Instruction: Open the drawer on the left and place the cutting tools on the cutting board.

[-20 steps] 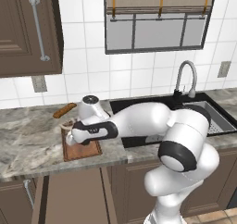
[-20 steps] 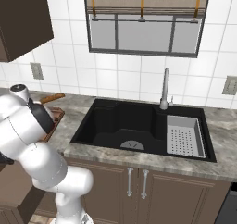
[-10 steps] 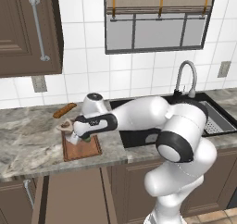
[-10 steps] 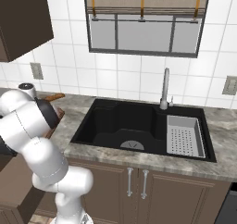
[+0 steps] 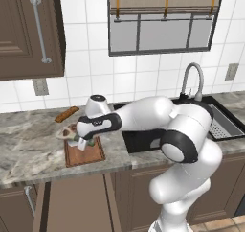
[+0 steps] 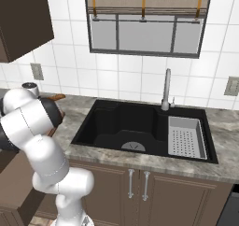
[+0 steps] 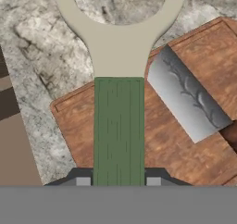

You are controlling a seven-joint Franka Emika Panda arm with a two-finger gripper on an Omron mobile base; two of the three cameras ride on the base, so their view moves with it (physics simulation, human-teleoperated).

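My gripper [image 7: 118,182] is shut on the green handle of the peeler [image 7: 118,126]. Its white Y-shaped head reaches past the board's end, over the marble counter. In the left base view the gripper [image 5: 80,141] hangs low over the far end of the cutting board [image 5: 85,154], and the peeler [image 5: 65,132] sticks out to the left. The pale grey bladed tool [image 7: 187,98] lies flat on the reddish-brown cutting board [image 7: 152,144], just right of the peeler. Below the counter, the dark-brown drawer [image 5: 72,202] stands pulled out.
An orange-brown bread stick [image 5: 66,114] lies on the counter behind the board, near the tiled wall. The black sink [image 6: 135,127] with its faucet [image 6: 166,89] and a grey drain rack [image 6: 186,136] is to the right. An upper cabinet [image 5: 26,29] hangs at the left.
The hand, holding the peeler, has shifted slightly right and turned over the board's far end. The board and the grey tool have stayed put.
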